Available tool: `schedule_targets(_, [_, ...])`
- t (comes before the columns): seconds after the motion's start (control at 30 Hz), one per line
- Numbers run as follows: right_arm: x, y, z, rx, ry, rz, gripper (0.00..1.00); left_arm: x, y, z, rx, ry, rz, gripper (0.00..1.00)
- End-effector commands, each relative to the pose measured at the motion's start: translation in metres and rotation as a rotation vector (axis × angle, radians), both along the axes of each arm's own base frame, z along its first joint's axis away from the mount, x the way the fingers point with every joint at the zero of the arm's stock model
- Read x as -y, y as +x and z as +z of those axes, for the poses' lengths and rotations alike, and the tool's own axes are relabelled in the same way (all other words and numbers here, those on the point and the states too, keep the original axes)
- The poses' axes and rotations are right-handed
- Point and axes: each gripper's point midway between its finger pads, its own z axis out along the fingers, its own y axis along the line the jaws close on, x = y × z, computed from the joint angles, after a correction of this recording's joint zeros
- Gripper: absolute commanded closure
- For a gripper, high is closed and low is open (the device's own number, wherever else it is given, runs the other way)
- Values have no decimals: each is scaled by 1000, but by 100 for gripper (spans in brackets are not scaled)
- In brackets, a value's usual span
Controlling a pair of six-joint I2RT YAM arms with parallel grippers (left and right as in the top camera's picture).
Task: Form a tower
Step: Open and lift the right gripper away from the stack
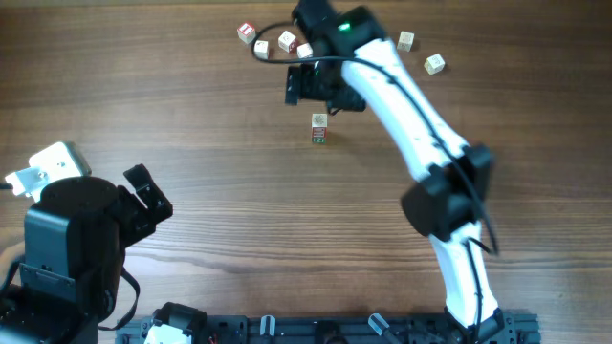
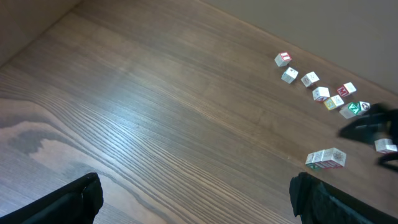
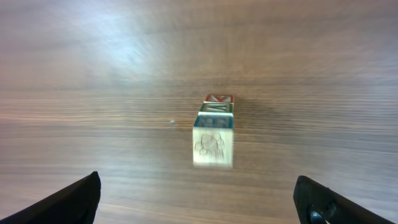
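The wooden desk (image 1: 191, 115) fills every view. Only the overhead camera shows both arms. The white right arm (image 1: 421, 124) reaches from the near edge to the far side, and the black left arm (image 1: 67, 229) is folded at the near left corner.

The right tool (image 3: 199, 208) stands wide open with nothing in it. Its wrist camera shows the two dark fingertips (image 3: 74, 199) at the lower corners, with the tower on the wood between them. From overhead the same tool is a dark mass just beyond the tower, apart from it, and its fingers are hard to pick out there. The left tool (image 2: 196, 205) is also spread wide and empty, well away from the cubes.

The tower (image 1: 319, 128) stands free on the desk, right of centre toward the far side. The right wrist view shows it closest (image 3: 214, 134), with red print, green print and a pale face, but it is blurred. Whether it holds two cubes or three is unclear.

The left wrist view alone shows the tower side-on (image 2: 326, 158). Beyond it runs a line of loose cubes (image 2: 310, 78), the last of them cut off by the right tool's dark shape. Their letters are too small to read.
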Motion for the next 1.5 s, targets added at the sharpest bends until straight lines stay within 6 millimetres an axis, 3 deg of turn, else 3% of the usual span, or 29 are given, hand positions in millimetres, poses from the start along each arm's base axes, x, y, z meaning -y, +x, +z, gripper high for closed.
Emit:
schedule_targets(0.0, [28, 2, 88, 201, 46, -52, 1, -3, 0, 1, 10, -4, 25, 0])
schedule_targets(0.07, [47, -9, 119, 251, 37, -75, 0, -3, 0, 1, 10, -4, 25, 0])
schedule_targets(0.17, [76, -36, 134, 238, -48, -107, 0, -3, 0, 1, 10, -4, 25, 0])
schedule_targets(0.27, [82, -52, 164, 293, -6, -98, 1, -3, 0, 1, 10, -4, 25, 0])
schedule_targets(0.33, [94, -73, 203, 385, 44, -107, 1, -3, 0, 1, 10, -4, 25, 0])
schedule_targets(0.53, [137, -135, 287, 634, 121, -127, 0, -3, 0, 1, 10, -4, 25, 0])
schedule_targets(0.7, [174, -174, 326, 796, 101, -147, 0, -3, 0, 1, 10, -4, 25, 0])
schedule_targets(0.83, [190, -204, 345, 877, 131, -138, 1, -3, 0, 1, 10, -4, 25, 0])
schedule_targets(0.97, [195, -212, 350, 898, 146, -143, 1, -3, 0, 1, 10, -4, 25, 0])
schedule_targets(1.47, [184, -200, 342, 858, 144, -120, 1, -3, 0, 1, 10, -4, 25, 0])
